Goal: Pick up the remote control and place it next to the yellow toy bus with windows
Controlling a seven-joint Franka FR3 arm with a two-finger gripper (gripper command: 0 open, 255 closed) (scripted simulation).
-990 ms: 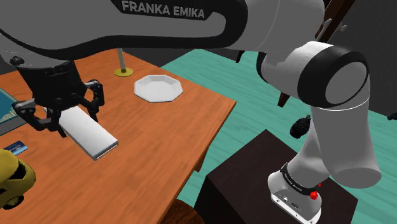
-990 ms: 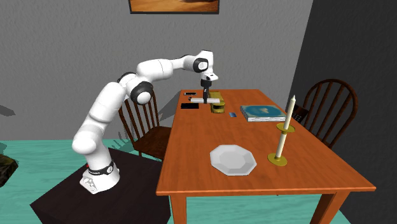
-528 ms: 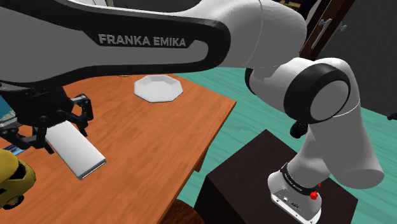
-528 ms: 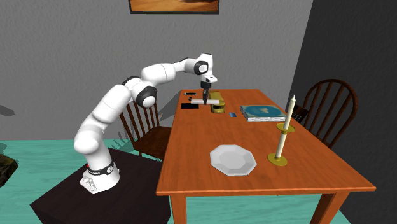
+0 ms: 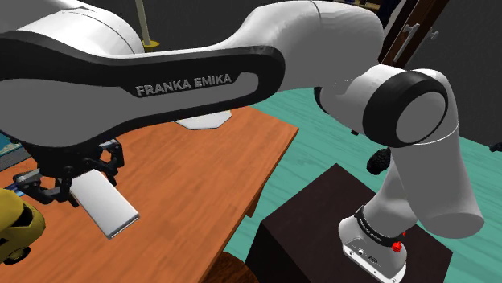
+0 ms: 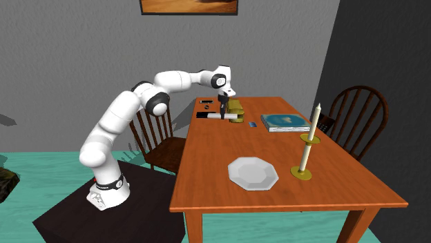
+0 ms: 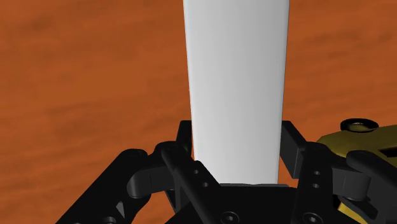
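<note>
Remote control [image 5: 104, 205] (plain white) clamped in jaws, just beside yellow toy bus [image 5: 12, 231], over table [image 5: 201, 177].

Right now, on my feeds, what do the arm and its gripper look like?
A white arm of rounded links with dark bands at the joints, and FRANKA EMIKA in white letters on a black strip. The gripper is all black, two fingers on bolted linkages. The white base carries a small red mark.
</note>
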